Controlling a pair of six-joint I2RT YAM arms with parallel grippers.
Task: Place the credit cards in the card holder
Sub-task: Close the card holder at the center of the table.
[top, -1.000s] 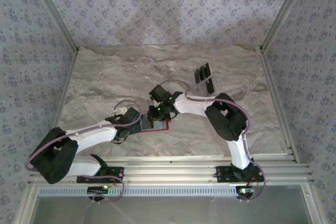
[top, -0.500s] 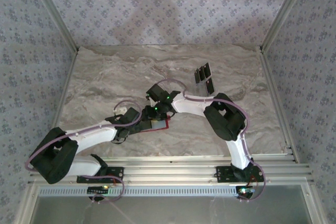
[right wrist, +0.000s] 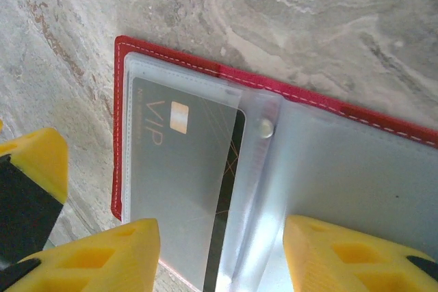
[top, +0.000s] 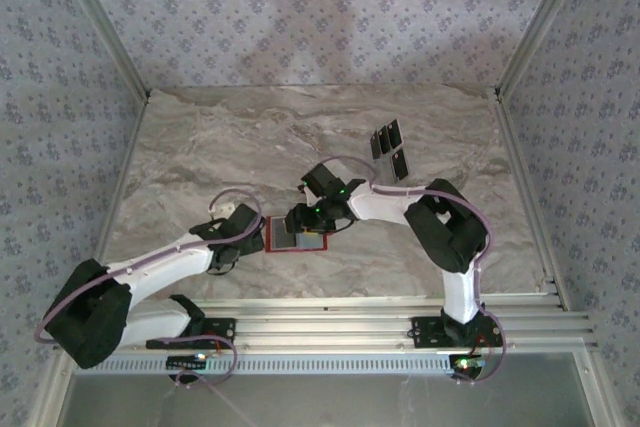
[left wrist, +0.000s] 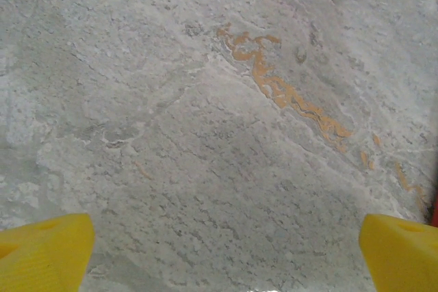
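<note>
The holder (top: 296, 236) lies open and flat near the middle of the table (top: 200, 147), nearer the front edge than the back. From the right wrist its red stitched border (right wrist: 171, 59) shows along the top and left sides, with clear pockets inside and a snap stud at the fold. One black card (right wrist: 174, 169) sits in the left pocket, its pale chip mark toward the holder's top edge.

The right gripper (top: 303, 217) hangs right over the holder. Its yellow fingers (right wrist: 116, 251) stand apart, one over the carded pocket and one over the right pocket, with nothing clamped between them. The left gripper (top: 245, 237) is just beside the holder's left edge, jaws spread wide over bare table (left wrist: 205, 135); a red sliver of the holder (left wrist: 434, 210) shows at the side of the left wrist view.

The other cards (top: 390, 150) lie in a small cluster toward the far right, well apart from the holder and both grippers. The far half and the left side of the table are open.

The surface is grey, marble-veined, with an orange streak (left wrist: 287, 94) ahead of the left gripper. Patterned walls (top: 320, 7) close in three sides, metal struts (top: 530, 27) run up the corners, and a metal rail (top: 330, 322) carries the arm bases at the front.
</note>
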